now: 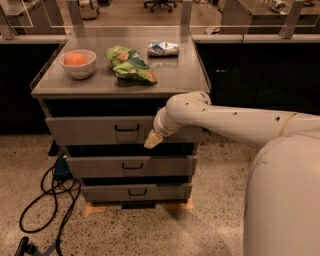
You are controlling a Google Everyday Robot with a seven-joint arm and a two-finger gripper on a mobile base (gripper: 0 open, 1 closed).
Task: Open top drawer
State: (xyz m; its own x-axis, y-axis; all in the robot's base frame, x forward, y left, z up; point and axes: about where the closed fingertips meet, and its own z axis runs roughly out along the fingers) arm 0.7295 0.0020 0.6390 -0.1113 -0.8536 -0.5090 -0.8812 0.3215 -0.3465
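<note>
top drawer (90, 131) faces camera, long axis horizontal, gripper (152, 141) at front, jaws unclear

Three grey metal drawers (100, 166), one white bowl (77, 70), one green bag (130, 64), one blue-white packet (163, 48), one cream gripper (152, 141) at the top drawer (85, 131).

The room is being lit dimly and warmly. The speckled floor (215, 200) is being crossed at the left by black cables (62, 187). The grey cabinet (175, 75) is being carried by the floor and is being flanked by dark counters (260, 85). Behind, an office chair (160, 5) is being seen partly. The gripper (152, 140) is being held before the cabinet front.
</note>
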